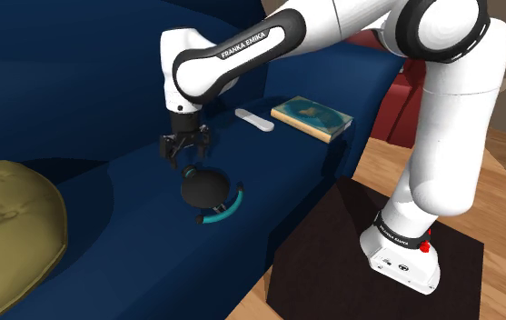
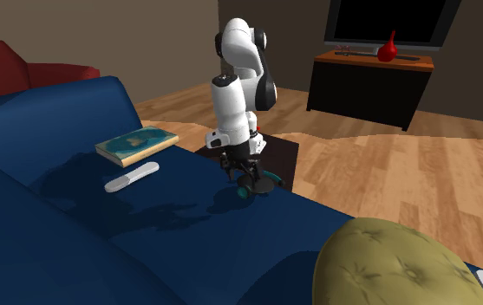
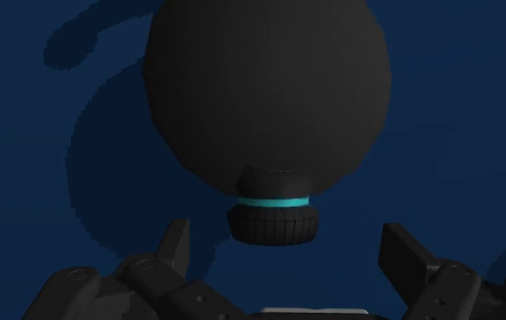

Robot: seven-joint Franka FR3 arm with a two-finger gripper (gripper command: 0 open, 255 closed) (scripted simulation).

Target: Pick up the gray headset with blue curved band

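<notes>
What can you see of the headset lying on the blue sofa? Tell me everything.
The headset looks near-black rather than gray. It has a big rounded ear cup with a matte surface, a thin teal curved band sweeping out from it, and a small ribbed knob ringed in teal. It lies on the blue sofa seat and casts a shadow there. The open claw hangs just above it, fingers apart, not clasping it.

Headset (image 1: 203, 188): black earcup, teal band. Sofa (image 1: 87, 82): navy. Cushion (image 1: 10, 218): olive. Book (image 1: 312, 115): teal cover, tan blotches. Hand (image 1: 185, 156): black.
</notes>
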